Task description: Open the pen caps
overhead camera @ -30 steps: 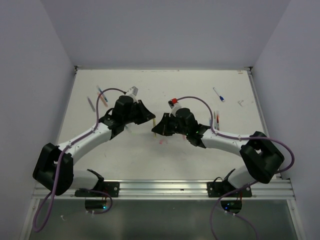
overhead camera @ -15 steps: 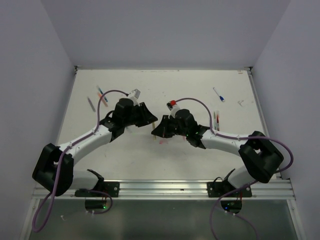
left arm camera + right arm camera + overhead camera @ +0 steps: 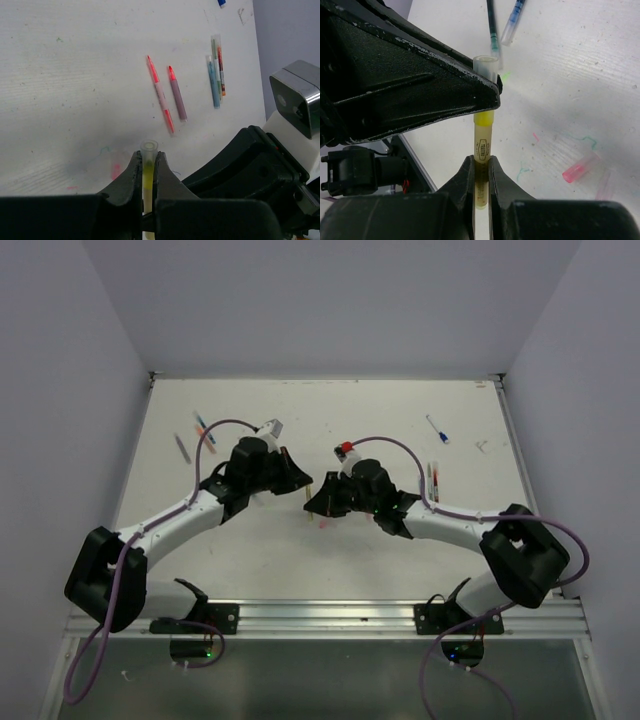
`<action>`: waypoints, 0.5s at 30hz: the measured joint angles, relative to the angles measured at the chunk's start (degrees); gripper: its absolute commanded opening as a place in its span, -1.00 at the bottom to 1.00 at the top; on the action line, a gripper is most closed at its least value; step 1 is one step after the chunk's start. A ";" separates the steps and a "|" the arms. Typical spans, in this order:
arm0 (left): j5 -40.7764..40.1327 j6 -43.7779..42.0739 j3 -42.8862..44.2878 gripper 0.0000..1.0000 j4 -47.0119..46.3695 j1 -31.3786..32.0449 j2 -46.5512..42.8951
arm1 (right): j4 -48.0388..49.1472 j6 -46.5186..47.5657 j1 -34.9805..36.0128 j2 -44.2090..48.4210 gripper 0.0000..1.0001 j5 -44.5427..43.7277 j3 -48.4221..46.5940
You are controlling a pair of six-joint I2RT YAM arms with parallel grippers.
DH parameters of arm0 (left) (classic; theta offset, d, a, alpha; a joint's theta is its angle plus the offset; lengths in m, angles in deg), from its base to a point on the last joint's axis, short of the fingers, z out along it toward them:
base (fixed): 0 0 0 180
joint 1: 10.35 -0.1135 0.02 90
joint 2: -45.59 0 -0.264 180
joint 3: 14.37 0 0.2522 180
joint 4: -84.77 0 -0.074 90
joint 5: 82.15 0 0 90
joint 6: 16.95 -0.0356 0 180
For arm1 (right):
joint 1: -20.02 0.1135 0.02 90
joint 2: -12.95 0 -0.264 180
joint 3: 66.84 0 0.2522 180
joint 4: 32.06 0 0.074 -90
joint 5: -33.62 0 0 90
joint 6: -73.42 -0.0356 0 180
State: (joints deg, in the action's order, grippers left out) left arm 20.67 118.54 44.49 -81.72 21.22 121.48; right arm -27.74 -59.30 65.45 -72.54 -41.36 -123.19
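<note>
Left pincer (image 3: 148, 161) is clenched on the clear tube-shaped plastic cap (image 3: 149, 147) of a thin yellow marker pen (image 3: 483, 131). Right pincer (image 3: 481, 164) is clamped on the barrel further down. The pen is held off the white table (image 3: 400, 420), in the gap between the two arms. Cap looks seated, but the left finger hides the joint. Step in hand: pull-off, I'd say. Next move: separate straight along the pen axis, both grips firm, no bending. A translucent pink plastic cap (image 3: 580, 168) lies loose on the table.
</note>
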 measured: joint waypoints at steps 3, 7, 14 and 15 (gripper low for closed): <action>-0.09 -0.11 0.15 -1.00 0.83 0.02 0.00 | -1.03 0.81 0.11 0.20 -1.00 -0.28 -0.04; -1.79 -0.04 1.95 -1.00 4.50 0.66 0.17 | -8.74 4.96 3.61 1.46 -1.00 -8.24 -2.93; 0.15 0.50 10.86 -1.00 11.45 0.26 3.58 | -25.38 12.85 15.37 2.14 -1.00 -41.42 -12.59; 1.46 0.81 11.37 -1.00 11.58 -0.11 3.74 | -26.51 13.57 16.70 2.14 -1.00 -44.96 -13.18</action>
State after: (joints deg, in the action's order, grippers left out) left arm 22.13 119.35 55.85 -70.14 21.11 125.22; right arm -54.25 -45.73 82.15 -70.40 -86.32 -136.37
